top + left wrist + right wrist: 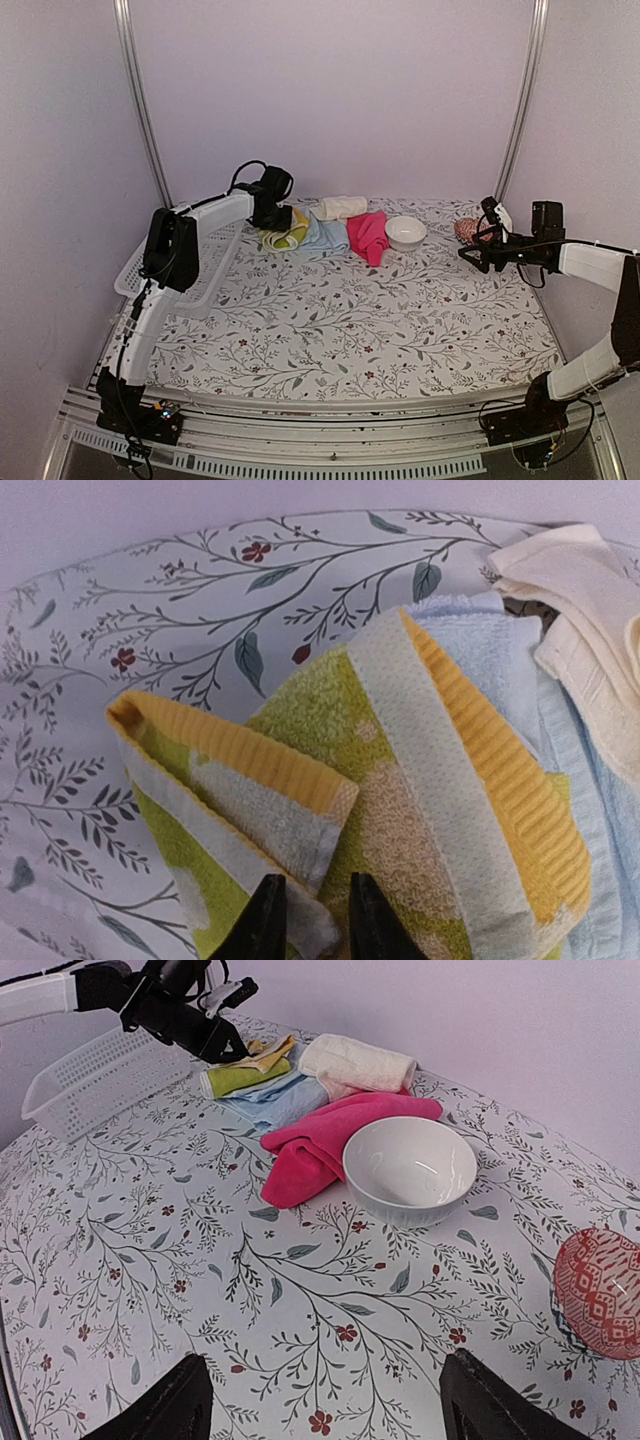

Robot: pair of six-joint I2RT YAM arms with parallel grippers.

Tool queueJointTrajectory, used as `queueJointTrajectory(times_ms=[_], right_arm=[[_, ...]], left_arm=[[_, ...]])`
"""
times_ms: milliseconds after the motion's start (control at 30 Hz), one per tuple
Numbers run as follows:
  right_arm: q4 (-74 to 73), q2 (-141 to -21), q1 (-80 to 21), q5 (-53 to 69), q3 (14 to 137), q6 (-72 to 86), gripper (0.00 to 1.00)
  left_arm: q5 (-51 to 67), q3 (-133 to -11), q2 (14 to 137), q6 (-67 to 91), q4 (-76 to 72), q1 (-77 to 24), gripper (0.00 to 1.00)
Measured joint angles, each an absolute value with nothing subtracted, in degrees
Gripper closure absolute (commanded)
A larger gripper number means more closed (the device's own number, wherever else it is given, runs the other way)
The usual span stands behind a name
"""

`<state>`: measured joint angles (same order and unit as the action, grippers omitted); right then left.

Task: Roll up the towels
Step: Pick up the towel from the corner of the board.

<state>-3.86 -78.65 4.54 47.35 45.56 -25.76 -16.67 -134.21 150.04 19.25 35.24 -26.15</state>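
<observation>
Four towels lie in a heap at the back of the table. The yellow-green towel [283, 232] is partly folded, with a flap turned over [230, 780]. It rests on the light blue towel [325, 238] [480, 650]. The cream towel [340, 207] [580, 610] is rolled behind them, and the hot pink towel [368, 236] [330, 1140] lies crumpled to the right. My left gripper [272, 222] [310, 920] is down on the yellow-green towel, jaws nearly together with a fold of its edge between them. My right gripper [478, 252] [325, 1410] is wide open and empty above the table's right side.
A white bowl [406, 232] [410, 1170] stands right of the pink towel. A red patterned bowl [467, 230] [600, 1290] sits at the back right. A white plastic basket [150, 262] [90, 1080] lies at the left edge. A floral covering [330, 330] spreads over the table.
</observation>
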Motion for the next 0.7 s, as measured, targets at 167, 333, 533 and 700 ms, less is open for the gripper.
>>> queueJointTrajectory(times_ms=[167, 333, 533, 700], right_arm=[[-4.05, -78.65, 4.54, 47.42, 45.58, -26.00, 0.20], [-4.40, -78.67, 4.54, 47.77, 45.58, -26.22, 0.21], [-4.78, -79.05, 4.51, 48.64, 45.60, -26.39, 0.22], [-5.13, -79.24, 4.51, 48.71, 45.82, -26.41, 0.22]], left_arm=[[-17.72, -134.74, 150.06, 18.37, 34.02, -26.09, 1.00], [-18.59, -135.63, 149.67, 17.52, 32.80, -26.11, 1.00], [-18.68, -129.75, 140.81, 14.46, 29.08, -26.61, 0.80], [-17.19, -131.76, 136.16, 14.90, 27.51, -26.70, 0.59]])
